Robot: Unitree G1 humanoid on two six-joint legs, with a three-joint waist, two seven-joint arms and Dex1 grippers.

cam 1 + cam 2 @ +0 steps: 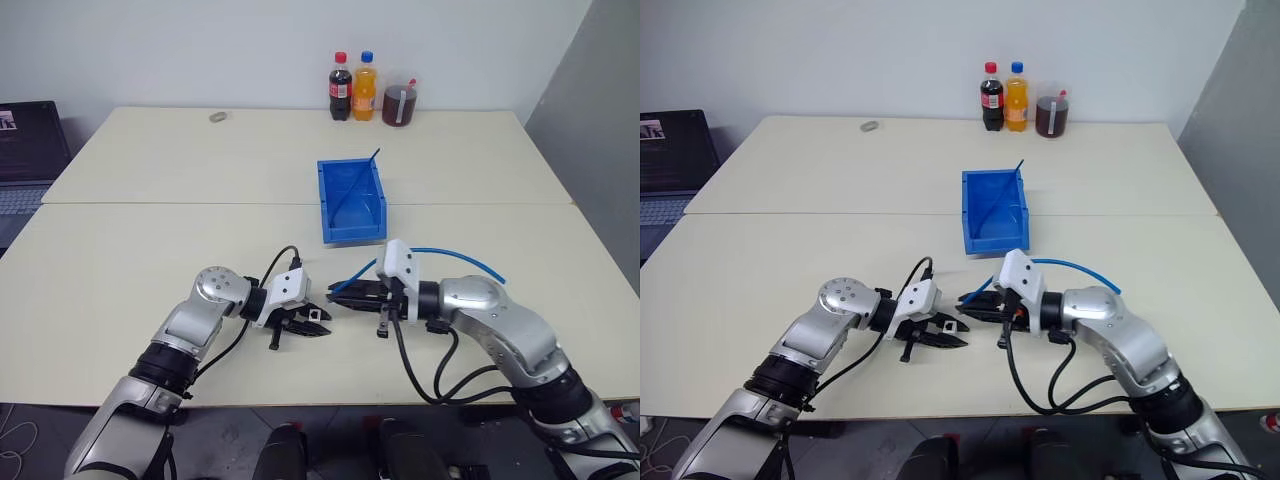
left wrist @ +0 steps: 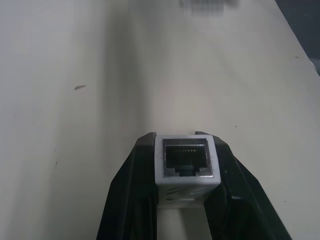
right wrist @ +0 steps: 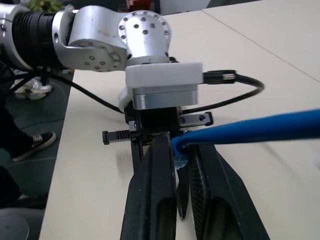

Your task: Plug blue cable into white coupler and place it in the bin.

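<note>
My left gripper point(image 1: 316, 323) is shut on the white coupler point(image 2: 186, 162), a small boxy block whose dark socket faces outward between the black fingers point(image 2: 131, 200). Just to its right, my right gripper point(image 1: 337, 297) is shut on the blue cable point(image 3: 250, 129) near its plug end. That gripper points left toward the coupler, with a small gap between the two. The cable arcs back past the far side of my right wrist, its free end in the air above the table point(image 1: 480, 262). The bin point(image 1: 352, 232), bright blue, stands beyond both grippers at mid-table, with a thin blue strand point(image 1: 360, 186) leaning inside it.
Two bottles, cola point(image 1: 340, 88) and orange point(image 1: 365, 87), and a cup of dark drink point(image 1: 399, 104) stand at the table's far edge. A small grey object point(image 1: 218, 117) lies far left. A laptop point(image 1: 25, 150) sits off the table's left side.
</note>
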